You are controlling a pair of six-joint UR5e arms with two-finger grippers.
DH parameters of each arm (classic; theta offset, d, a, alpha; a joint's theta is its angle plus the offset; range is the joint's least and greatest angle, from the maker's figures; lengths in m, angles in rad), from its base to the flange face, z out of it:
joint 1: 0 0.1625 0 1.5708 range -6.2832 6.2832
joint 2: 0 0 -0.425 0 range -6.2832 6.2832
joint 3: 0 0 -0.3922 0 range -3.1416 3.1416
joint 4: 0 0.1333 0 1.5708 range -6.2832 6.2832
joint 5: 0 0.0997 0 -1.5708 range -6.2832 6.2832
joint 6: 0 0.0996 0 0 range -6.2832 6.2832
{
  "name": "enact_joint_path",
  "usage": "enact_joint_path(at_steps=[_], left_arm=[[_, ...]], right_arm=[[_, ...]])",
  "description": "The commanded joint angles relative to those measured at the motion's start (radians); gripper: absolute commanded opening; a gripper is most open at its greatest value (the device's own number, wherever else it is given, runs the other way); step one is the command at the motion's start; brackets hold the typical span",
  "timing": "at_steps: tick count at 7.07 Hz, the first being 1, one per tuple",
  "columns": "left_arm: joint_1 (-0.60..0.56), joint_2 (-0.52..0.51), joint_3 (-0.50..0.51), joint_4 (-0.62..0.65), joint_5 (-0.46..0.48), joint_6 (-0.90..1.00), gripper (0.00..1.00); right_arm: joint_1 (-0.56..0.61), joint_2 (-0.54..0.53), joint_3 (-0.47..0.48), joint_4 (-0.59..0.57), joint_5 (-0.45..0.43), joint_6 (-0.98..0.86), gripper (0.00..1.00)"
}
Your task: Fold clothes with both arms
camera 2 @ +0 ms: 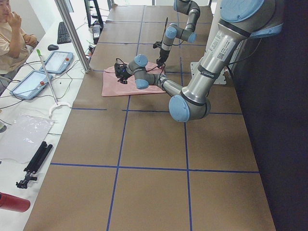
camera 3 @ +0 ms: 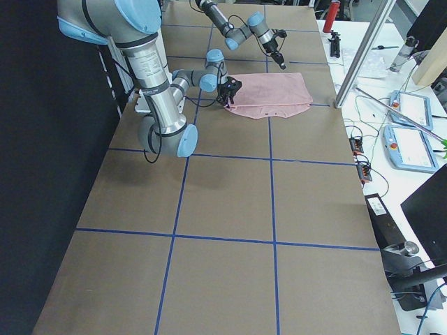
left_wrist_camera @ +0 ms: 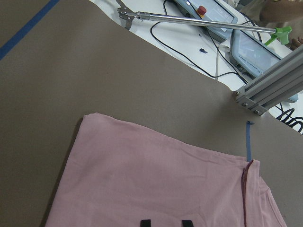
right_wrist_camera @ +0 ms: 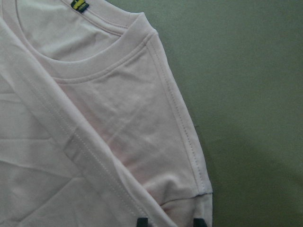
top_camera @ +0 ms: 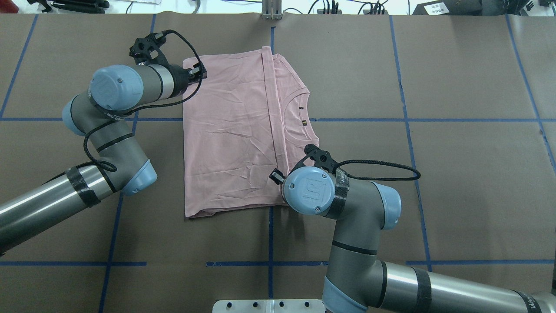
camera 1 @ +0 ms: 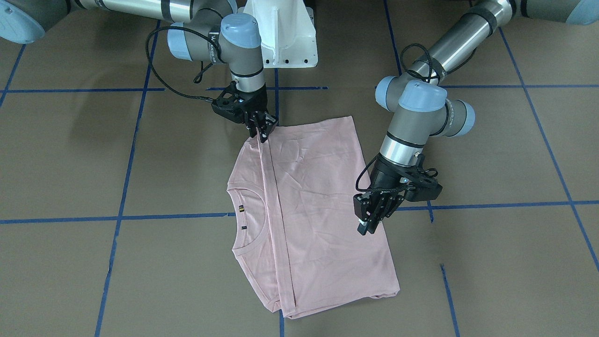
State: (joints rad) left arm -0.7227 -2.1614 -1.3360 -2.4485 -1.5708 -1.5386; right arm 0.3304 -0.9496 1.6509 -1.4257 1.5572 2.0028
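The pink T-shirt [camera 1: 318, 201] lies flat in the middle of the table [camera 1: 491, 262], plain side up. One side is folded over in a long straight crease that runs past the collar [camera 1: 252, 220], and there's a small tag [camera 1: 240, 208] inside the neckline. The left gripper [camera 1: 367, 224] hangs over the shirt's edge on the robot's left side, angled down toward the cloth. Its wrist camera shows the two fingertips [left_wrist_camera: 146, 223] apart, with smooth pink fabric and the shirt's far corner ahead of them. Over at the corner nearest the robot, the right gripper [camera 1: 263, 131] points down right at the end of the crease. Its fingertips [right_wrist_camera: 142, 221] are spread too, sitting either side of the folded-over strip's edge. I can't tell whether they're actually touching the cloth. Blue tape lines [camera 1: 505, 204] grid the brown table around the shirt.
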Motion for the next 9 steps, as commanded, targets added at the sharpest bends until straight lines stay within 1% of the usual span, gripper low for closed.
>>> enact_joint_path(at_steps=[1, 4, 5, 6, 8, 9], left_arm=[[0.008, 0.0, 0.001, 0.0, 0.0, -0.047, 0.33], [0.009, 0.003, 0.001, 0.0, 0.0, -0.051, 0.33], [0.009, 0.003, 0.001, 0.0, 0.0, -0.051, 0.33], [0.009, 0.003, 0.0, 0.0, 0.0, -0.052, 0.33], [0.009, 0.005, -0.011, 0.005, -0.002, -0.052, 0.33], [0.009, 0.005, -0.012, 0.006, -0.002, -0.052, 0.33]], right_arm=[[0.001, 0.002, -0.006, -0.004, -0.002, 0.001, 0.63], [0.002, 0.003, -0.013, -0.007, -0.003, 0.001, 0.63], [0.002, 0.003, -0.017, -0.006, -0.003, 0.002, 0.57], [0.002, 0.003, -0.017, -0.004, -0.003, 0.004, 0.43], [0.001, 0.002, -0.022, 0.001, -0.002, 0.01, 0.2], [0.002, 0.005, -0.02, 0.004, 0.003, 0.007, 0.0]])
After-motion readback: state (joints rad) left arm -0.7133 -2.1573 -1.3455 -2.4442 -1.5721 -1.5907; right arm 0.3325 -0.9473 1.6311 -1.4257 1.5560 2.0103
